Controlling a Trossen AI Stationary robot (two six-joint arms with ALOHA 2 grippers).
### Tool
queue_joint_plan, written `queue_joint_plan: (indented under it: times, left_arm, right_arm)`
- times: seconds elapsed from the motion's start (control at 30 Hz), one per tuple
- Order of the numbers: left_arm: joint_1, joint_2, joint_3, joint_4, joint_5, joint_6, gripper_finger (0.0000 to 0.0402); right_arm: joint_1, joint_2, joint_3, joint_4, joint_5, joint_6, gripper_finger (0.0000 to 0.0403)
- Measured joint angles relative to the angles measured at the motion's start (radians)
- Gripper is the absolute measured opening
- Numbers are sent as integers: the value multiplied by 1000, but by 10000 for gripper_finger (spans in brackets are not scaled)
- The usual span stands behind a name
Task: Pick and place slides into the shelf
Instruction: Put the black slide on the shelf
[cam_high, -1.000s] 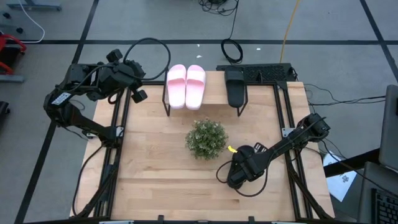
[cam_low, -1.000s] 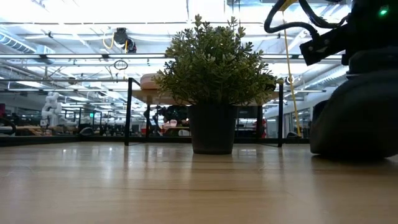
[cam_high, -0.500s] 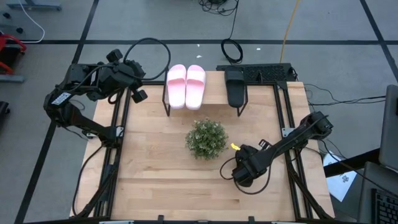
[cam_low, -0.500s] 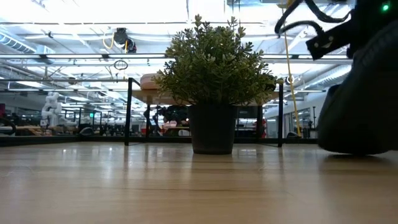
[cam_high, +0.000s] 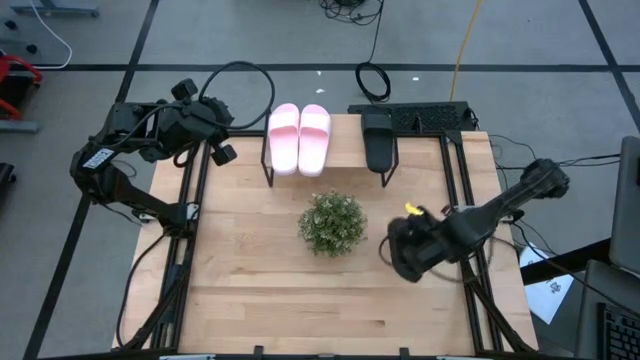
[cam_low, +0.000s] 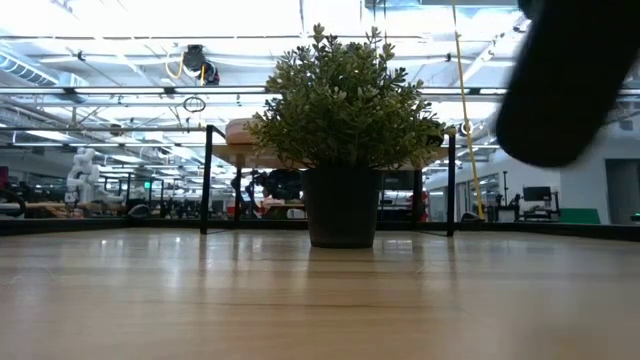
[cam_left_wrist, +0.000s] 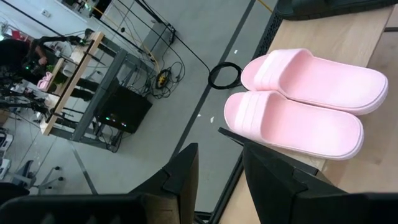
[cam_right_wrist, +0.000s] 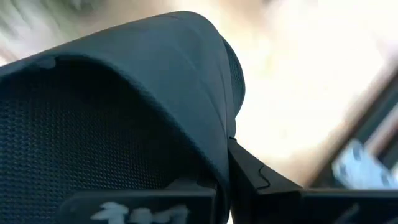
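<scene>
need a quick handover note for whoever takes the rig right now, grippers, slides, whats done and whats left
Right gripper: shut on the second black slide, held off the tabletop to the right of the potted plant.
Left gripper: open and empty, parked by the table's far-left corner, looking at the pink pair.
Shelf: at the far edge of the table.
Done: both pink slides lie side by side on its left part; one black slide lies on its right part.
Left: carry the held black slide to the shelf, probably beside its mate, then release it.
</scene>
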Motion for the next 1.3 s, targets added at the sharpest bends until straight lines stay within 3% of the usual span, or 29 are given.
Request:
queue_joint_plan:
  times: [0.17,0.27,0.37,0.5,0.63,0.8,1.03,1.3]
  left_arm:
    - [0,0,0,0,0,-3,134]
    - [0,0,0,0,0,-3,134]
    - [0,0,0,0,0,-8,134]
    - [0,0,0,0,0,-30,134]
    - [0,0,0,0,0,-50,134]
    - [0,0,0,0,0,-56,134]
    - [0,0,0,0,0,-66,134]
    - [0,0,0,0,-1,-82,134]
  right_arm:
    - [-23,-105,63,86,317,-84,1]
    - [-88,-118,113,155,454,-262,1]
    - [-207,-115,156,312,506,-507,1]
    - [-413,-94,184,599,425,-840,0]
    - [-600,-40,250,753,317,-1085,0]
    - [-753,96,434,687,248,-1229,0]
    - [-825,318,712,468,250,-1371,0]
    - [-885,465,771,336,276,-1383,0]
